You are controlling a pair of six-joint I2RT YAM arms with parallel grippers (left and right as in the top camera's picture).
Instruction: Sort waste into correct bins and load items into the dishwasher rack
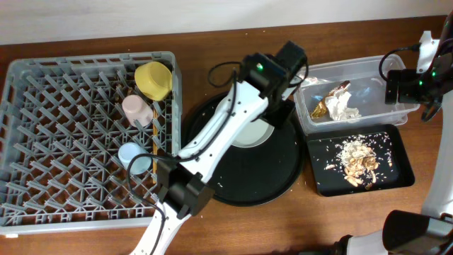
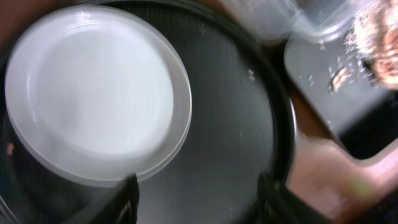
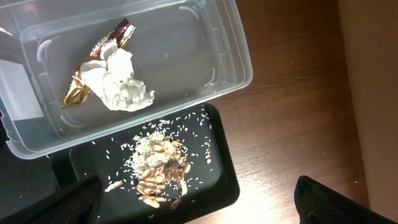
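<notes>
The pale plate [image 1: 249,134] [image 2: 93,93] lies on the round black tray [image 1: 283,177] [image 2: 236,124]. My left gripper [image 1: 282,106] [image 2: 199,205] hangs open and empty over that tray, its left finger next to the plate's rim. The clear tub [image 1: 368,71] [image 3: 186,37] holds the white napkin [image 1: 345,106] [image 3: 124,87] and the gold wrapper [image 1: 322,108] [image 3: 78,93]. Food scraps [image 1: 357,159] [image 3: 161,168] lie in the black rectangular tray [image 1: 396,152] [image 3: 217,180]. My right gripper [image 1: 400,88] [image 3: 199,205] is open and empty, high above the right end of the clear tub.
The grey rack [image 1: 64,142] at the left holds the yellow bowl [image 1: 153,79], pink cup [image 1: 136,110], blue cup [image 1: 134,157] and chopsticks [image 1: 153,142] along its right side. My left arm crosses the round tray. Bare wood shows right of the bins.
</notes>
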